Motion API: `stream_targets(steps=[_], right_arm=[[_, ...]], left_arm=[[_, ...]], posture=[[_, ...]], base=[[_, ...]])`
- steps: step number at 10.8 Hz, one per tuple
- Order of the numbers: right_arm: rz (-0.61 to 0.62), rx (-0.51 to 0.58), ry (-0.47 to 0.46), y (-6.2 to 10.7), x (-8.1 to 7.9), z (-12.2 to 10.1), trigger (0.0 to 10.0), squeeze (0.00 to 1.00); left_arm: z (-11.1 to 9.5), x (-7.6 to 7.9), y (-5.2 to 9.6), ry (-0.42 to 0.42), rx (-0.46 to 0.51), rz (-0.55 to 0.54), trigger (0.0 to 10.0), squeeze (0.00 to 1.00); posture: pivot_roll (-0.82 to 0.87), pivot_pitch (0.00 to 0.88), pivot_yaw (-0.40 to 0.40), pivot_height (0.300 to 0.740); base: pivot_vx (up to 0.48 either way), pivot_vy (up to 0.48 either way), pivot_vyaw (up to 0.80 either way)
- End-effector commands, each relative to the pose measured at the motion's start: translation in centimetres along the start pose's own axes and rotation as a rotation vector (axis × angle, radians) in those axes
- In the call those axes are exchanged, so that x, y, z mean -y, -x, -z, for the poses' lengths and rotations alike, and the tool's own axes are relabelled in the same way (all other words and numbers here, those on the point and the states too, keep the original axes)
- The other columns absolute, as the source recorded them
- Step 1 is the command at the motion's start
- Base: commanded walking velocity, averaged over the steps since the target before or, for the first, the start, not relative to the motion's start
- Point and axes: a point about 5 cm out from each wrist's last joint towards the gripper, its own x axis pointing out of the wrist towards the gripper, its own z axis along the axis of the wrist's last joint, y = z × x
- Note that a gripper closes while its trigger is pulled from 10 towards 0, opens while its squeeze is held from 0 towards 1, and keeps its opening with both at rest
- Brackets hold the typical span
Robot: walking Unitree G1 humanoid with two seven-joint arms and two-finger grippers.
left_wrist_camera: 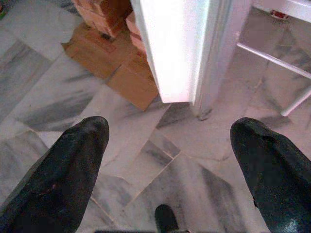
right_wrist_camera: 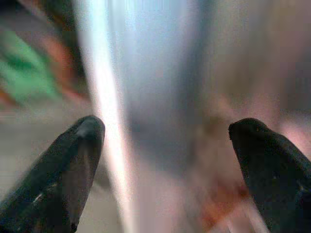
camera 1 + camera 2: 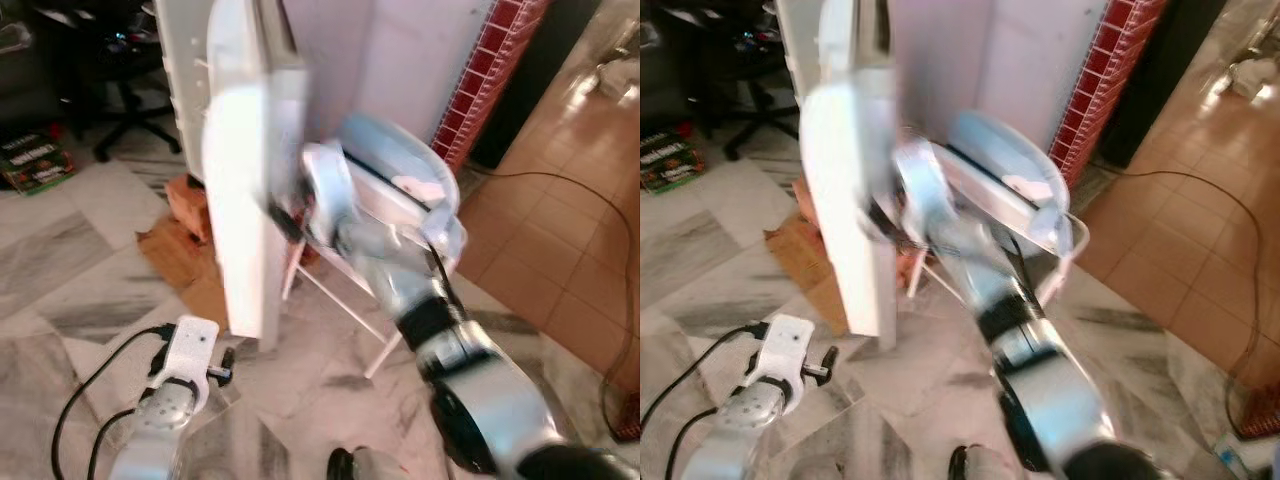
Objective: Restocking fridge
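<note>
The white fridge door (image 3: pixel 250 170) stands swung out, seen edge-on, with the fridge body (image 3: pixel 400 60) behind it. My right arm reaches forward to the door's inner edge, and the right gripper (image 2: pixel 167 131) is open, with a blurred pale vertical edge between its fingers (image 2: pixel 80 145). My left arm (image 3: pixel 185 365) hangs low at the left. The left gripper (image 1: pixel 170 131) is open above the marble floor, pointing at the door's bottom corner (image 1: pixel 194 97). The views are blurred.
A white folding stand (image 3: pixel 330 290) carrying a pale blue-and-white thing (image 3: pixel 400 175) sits just right of the door. Bricks (image 3: pixel 190 200) and flat cardboard (image 3: pixel 185 260) lie at the door's foot. A red-tiled pillar (image 3: pixel 490 70), an office chair (image 3: pixel 130 100) and a floor cable (image 3: pixel 590 200) are around.
</note>
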Motion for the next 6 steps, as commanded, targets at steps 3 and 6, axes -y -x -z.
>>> stream_targets(steps=[3, 6], right_arm=[[-0.790, 0.047, -0.253, 4.8, -6.3, -0.5, 10.0, 0.00], [-0.340, -0.096, -0.144, 5.0, -0.5, 4.2, 10.0, 0.00]], left_arm=[[0.2, 0.1, -0.1, -0.008, -0.012, 0.009, 10.0, 0.00], [-0.2, -0.1, -0.4, -0.026, 0.006, 0.004, 10.0, 0.00]], posture=[[0.23, 0.084, -0.095, 0.740], [0.22, 0.081, -0.088, 0.740]], base=[[0.000, 0.000, 0.00], [0.000, 0.000, 0.00]])
